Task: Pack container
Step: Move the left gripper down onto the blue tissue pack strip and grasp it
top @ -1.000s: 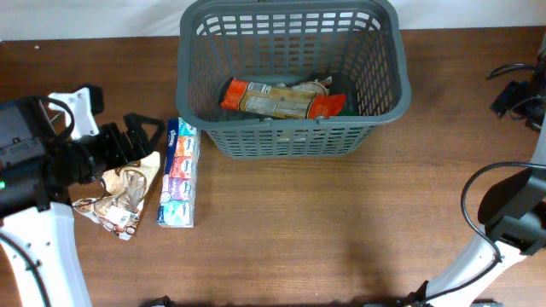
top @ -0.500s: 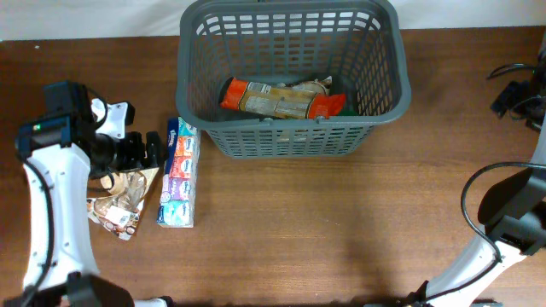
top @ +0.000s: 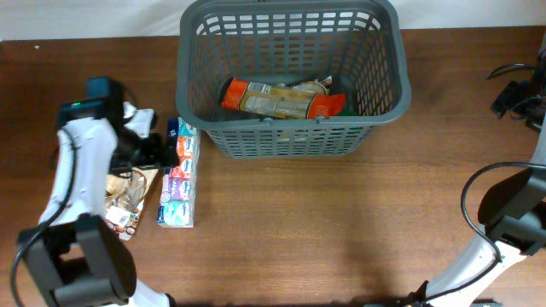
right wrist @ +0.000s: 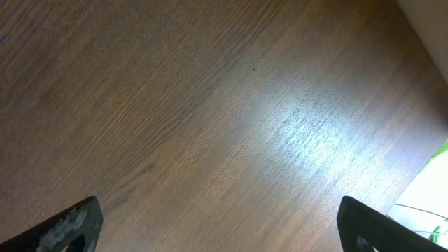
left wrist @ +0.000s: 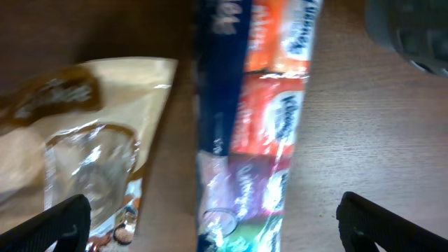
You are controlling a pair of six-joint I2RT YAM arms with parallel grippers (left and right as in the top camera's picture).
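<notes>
While the left tool (left wrist: 213, 227) hangs released, jaws wide, over the tissue pack (top: 177, 175) and tan snack bag (top: 124, 200), the container (top: 294, 141) sits just beside them on the surface (top: 341, 230), holding an orange packet (top: 277, 100). The right tool (right wrist: 224, 224) is released, well apart.

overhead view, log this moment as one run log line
left end effector: open, over tissue multipack | right end effector: open, over table | container: orange packet inside | beige bag: on table
</notes>
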